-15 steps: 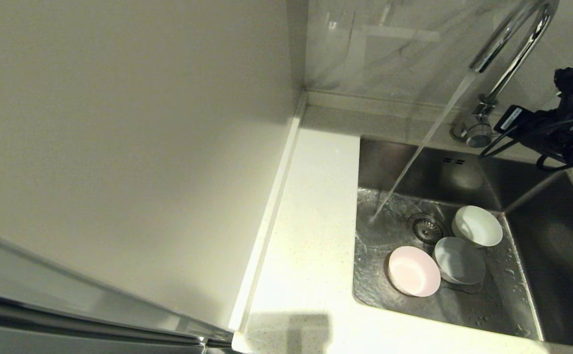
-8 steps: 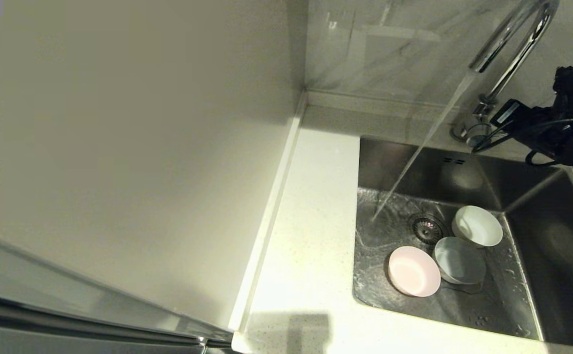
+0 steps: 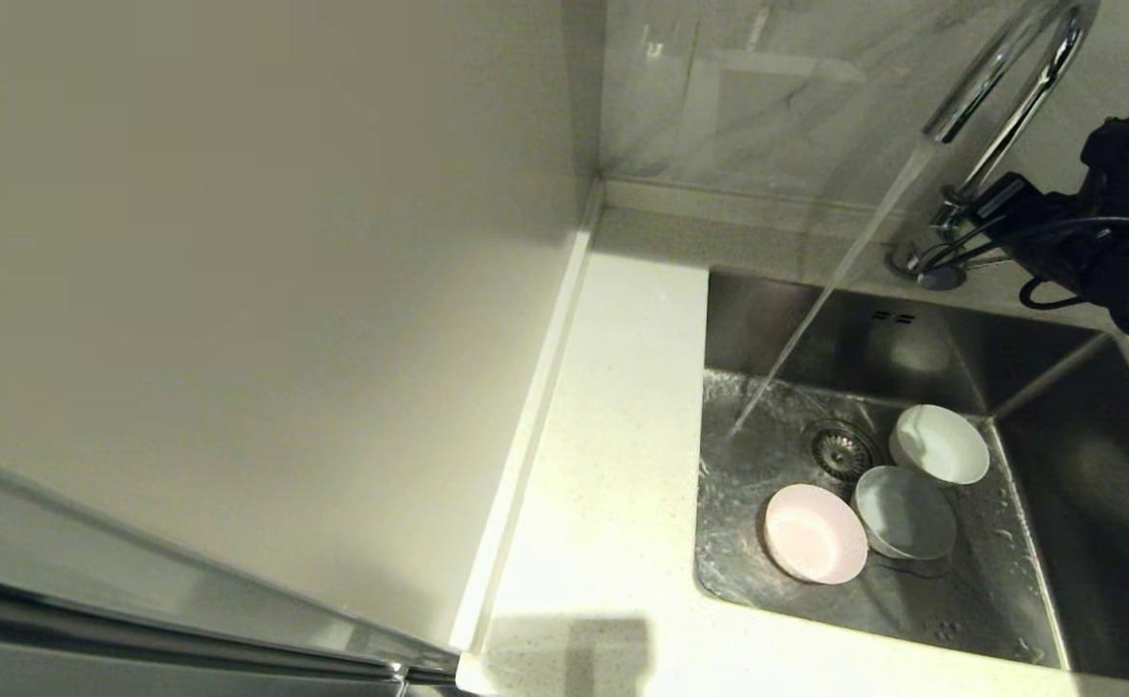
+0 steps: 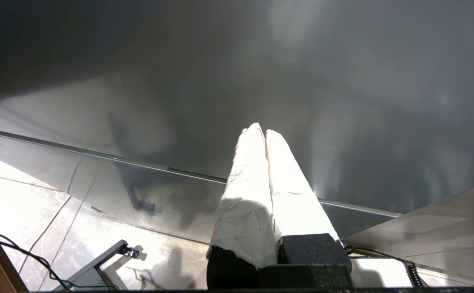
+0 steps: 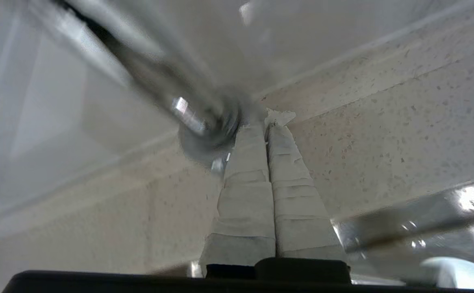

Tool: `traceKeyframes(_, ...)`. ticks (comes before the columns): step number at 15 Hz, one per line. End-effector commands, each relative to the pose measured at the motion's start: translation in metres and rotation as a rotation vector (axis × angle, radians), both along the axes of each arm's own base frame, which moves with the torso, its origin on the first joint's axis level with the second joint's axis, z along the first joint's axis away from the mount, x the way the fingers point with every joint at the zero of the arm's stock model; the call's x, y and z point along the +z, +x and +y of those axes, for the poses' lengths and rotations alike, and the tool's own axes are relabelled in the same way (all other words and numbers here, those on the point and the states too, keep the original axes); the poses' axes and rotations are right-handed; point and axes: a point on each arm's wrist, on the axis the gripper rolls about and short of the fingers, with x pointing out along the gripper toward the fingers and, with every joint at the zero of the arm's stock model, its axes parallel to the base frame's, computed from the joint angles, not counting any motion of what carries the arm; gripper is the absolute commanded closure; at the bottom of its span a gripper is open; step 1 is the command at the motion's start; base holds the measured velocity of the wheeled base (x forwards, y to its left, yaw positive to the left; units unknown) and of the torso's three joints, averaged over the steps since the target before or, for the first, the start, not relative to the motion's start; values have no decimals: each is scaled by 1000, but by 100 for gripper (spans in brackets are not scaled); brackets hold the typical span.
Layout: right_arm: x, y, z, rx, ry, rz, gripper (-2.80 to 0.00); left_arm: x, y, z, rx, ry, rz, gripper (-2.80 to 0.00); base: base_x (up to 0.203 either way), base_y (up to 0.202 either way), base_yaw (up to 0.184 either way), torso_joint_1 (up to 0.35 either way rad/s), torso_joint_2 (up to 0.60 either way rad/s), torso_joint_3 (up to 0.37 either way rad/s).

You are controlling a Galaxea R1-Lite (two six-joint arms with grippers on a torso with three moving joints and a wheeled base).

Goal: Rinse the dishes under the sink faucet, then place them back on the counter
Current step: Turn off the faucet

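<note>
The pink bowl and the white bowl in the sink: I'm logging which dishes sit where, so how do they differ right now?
The pink bowl lies at the near left of the sink floor, nearer the falling water stream; the white bowl sits farther back, right of the drain. The pink one lies nearly flat; the white one tilts, leaning on the blue-grey bowl. Both are small, round, open side up, and outside the stream.

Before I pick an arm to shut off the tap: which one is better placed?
Right. Its gripper, fingers shut, is at the faucet base. The left gripper hangs parked near the floor, away from the sink.
</note>
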Motion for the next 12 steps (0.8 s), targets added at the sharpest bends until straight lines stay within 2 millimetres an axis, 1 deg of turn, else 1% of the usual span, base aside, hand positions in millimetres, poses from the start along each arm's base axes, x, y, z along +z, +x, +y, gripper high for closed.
traceKeyframes(1, -3, 8, -1, 4, 24, -11, 0, 0, 0, 0, 0, 0, -3, 0, 0, 0, 0, 0, 0, 0)
traceKeyframes(3, -7, 11, -1, 5, 55, -14, 0, 0, 0, 0, 0, 0, -3, 0, 0, 0, 0, 0, 0, 0)
traceKeyframes(8, -1, 15, -2, 7, 72, -61, 0, 0, 0, 0, 0, 0, -3, 0, 0, 0, 0, 0, 0, 0)
traceKeyframes(10, 14, 6, -5, -2, 62, -96, 0, 0, 0, 0, 0, 0, -3, 0, 0, 0, 0, 0, 0, 0)
traceKeyframes(12, 34, -12, -11, -12, 46, -132, 0, 0, 0, 0, 0, 0, -3, 0, 0, 0, 0, 0, 0, 0)
